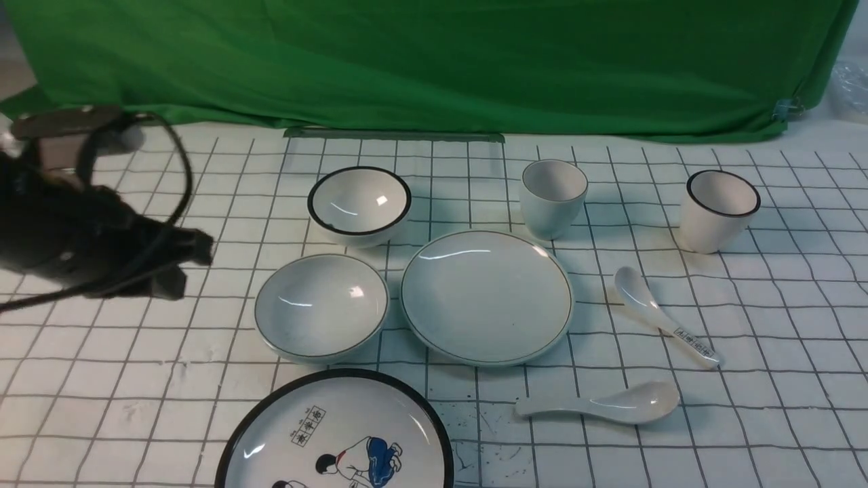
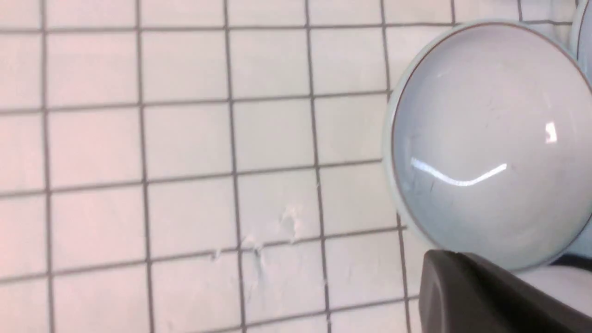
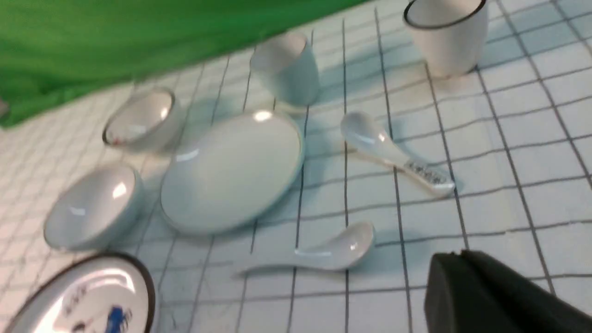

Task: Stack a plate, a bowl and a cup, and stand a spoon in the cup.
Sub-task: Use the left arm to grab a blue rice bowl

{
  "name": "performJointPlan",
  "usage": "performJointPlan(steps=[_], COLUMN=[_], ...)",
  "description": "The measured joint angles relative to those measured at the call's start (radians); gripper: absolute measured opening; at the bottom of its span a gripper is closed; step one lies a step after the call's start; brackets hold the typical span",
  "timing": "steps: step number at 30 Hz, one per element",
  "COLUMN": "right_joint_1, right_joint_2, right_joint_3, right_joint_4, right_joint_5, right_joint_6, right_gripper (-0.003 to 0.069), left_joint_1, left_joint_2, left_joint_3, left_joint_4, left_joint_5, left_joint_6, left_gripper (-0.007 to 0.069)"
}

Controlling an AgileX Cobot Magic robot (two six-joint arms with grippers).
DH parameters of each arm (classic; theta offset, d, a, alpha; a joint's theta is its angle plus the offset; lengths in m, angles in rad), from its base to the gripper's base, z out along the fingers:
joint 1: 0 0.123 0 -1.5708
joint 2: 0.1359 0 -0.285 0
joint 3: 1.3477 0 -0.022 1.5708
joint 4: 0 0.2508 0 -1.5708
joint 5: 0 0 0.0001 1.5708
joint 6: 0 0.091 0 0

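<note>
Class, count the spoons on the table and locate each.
2. The plain spoon lies front-right of the plate; the printed spoon lies to the plate's right, toward the black-rimmed cup. None appears hidden.

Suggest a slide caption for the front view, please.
Plate, bowl, cup and spoon sit unstacked on the gridded table, left pincer near the bowl.

Plate (image 1: 486,295) sits flat mid-scene, pale bluish-white with a thin dark-green rim line; matching shallow bowl (image 1: 321,306) upright just beside it on the left. Cup (image 1: 553,198) upright, empty, just behind the plate's right edge. Plain white spoon (image 1: 603,402) lies flat near the plate's front right, handle pointing left.
</note>
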Motion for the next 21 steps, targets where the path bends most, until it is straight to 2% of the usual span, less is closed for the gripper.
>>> performJointPlan(steps=[6,8,11,14,15,16,18,21], right_joint_1=[0.041,0.041,0.041,0.041,0.041,0.041,0.041,0.041], right_joint_2=[0.329,0.382,0.475,0.525,0.527,0.536,0.542,0.542], right_joint_3=[-0.192,-0.215,-0.243,-0.246,-0.246,-0.246,-0.246,-0.246], right_joint_4=[-0.001,-0.001,-0.002,-0.002,-0.002,-0.002,-0.002,-0.001], right_joint_5=[0.184,0.202,0.208,0.177,0.171,0.146,0.098,0.061], right_joint_6=[-0.177,-0.189,-0.216,-0.224,-0.224,-0.228,-0.229,-0.233], right_gripper=[0.0037,0.0037,0.0038,0.0046,0.0046,0.0049,0.0052,0.0054], left_joint_1=[-0.077,-0.083,-0.084,-0.084,-0.084,-0.084,-0.084,-0.084], left_joint_2=[0.181,0.213,0.284,0.336,0.342,0.361,0.393,0.414], left_joint_3=[-0.144,-0.156,-0.172,-0.174,-0.174,-0.174,-0.174,-0.174], left_joint_4=[0.061,0.072,0.095,0.1,0.1,0.1,0.096,0.085], left_joint_5=[0.016,0.011,-0.01,-0.037,-0.038,-0.048,-0.054,-0.057], left_joint_6=[-0.034,-0.038,-0.05,-0.053,-0.053,-0.053,-0.054,-0.053], left_gripper=[0.0014,0.0037,0.0153,0.0315,0.0335,0.04,0.0479,0.0487])
